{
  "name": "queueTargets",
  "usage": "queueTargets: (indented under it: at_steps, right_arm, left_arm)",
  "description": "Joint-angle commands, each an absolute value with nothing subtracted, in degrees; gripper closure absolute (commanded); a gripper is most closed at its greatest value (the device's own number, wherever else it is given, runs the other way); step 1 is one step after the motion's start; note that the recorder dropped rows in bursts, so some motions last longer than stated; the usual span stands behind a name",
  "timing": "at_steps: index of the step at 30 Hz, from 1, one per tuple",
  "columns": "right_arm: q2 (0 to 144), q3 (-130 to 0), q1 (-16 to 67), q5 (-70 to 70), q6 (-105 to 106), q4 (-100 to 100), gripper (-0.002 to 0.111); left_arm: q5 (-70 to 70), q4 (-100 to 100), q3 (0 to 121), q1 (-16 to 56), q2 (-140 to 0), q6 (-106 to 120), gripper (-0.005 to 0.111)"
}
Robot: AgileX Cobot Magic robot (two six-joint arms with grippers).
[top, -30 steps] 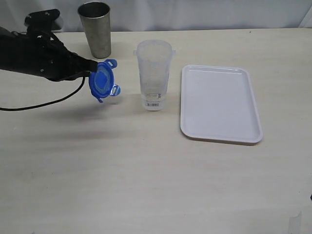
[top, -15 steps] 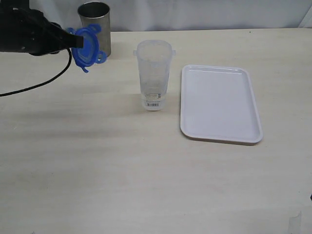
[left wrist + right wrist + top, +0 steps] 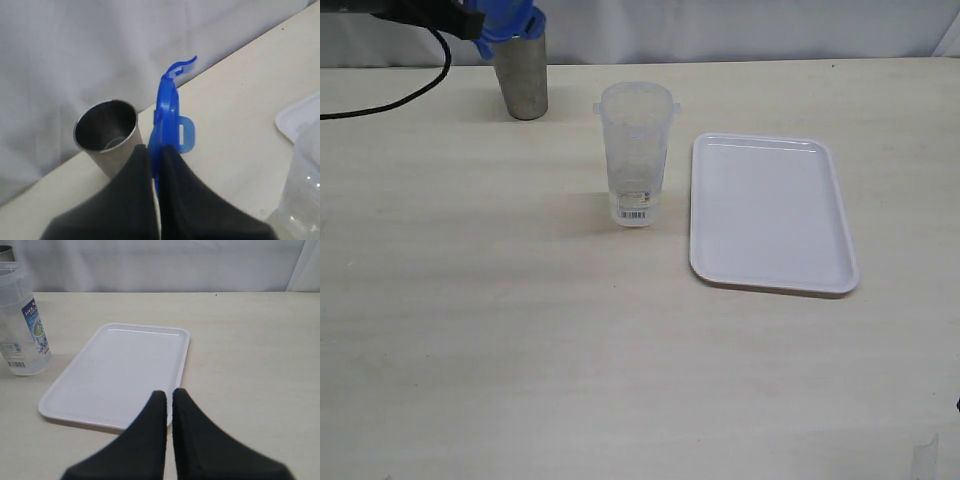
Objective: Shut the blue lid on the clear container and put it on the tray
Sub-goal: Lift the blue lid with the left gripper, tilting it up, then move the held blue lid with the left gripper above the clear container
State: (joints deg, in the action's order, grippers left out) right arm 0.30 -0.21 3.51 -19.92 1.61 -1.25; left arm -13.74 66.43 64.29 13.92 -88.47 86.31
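Pinching the blue lid (image 3: 167, 107) by its edge, the left jaws are clamped tight on it. The lid stands on its side, so the left wrist view shows only its thin edge. One small flap sticks out to the side and one curls at the far end. In the outside view the lid is up in the air at the far left, right at the top of the picture. It sits in front of the top of the grey steel cup (image 3: 526, 78). The left wrist view shows the cup's open mouth close beside the lid.

The clear container (image 3: 635, 150) stands upright on the table (image 3: 520, 350), well apart from the lid. Its top is open. It has a barcode sticker near its base. It stands between the cup and the tray (image 3: 770, 215), close to the tray's left side but not touching it.

The white tray lies flat on the table to the right of the container.

The right jaws are pressed together. In the right wrist view they hang over the near edge of the tray, with the container off to one side.
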Motion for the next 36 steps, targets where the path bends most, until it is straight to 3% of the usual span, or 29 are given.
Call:
queueTargets:
  at_steps: [1,6,12,23,31,36]
  right_arm:
    - [0.00,0.00,3.21,-19.76,1.93,-0.79,0.104]
    - [0.00,0.00,3.21,-19.76,1.93,-0.79,0.104]
    - [0.00,0.00,3.21,-19.76,1.93,-0.79,0.104]
    - [0.00,0.00,3.21,-19.76,1.93,-0.79,0.104]
    - [0.00,0.00,3.21,-19.76,1.93,-0.79,0.104]
    - [0.00,0.00,3.21,-19.76,1.93,-0.79,0.104]
  left_arm:
    - [-14.78,66.53,67.31,15.03,-88.69,90.33,0.107]
    - [-12.40,66.42,70.12,18.49,-91.84,96.19,0.107]
    - [2.72,66.42,71.71,24.00,-96.09,105.69,0.107]
    - [2.77,56.14,75.11,31.38,-99.81,117.91,0.107]
    - [6.53,56.11,74.44,32.61,-99.81,118.21,0.107]
    - [22.73,56.11,70.95,35.95,-100.15,118.36,0.107]
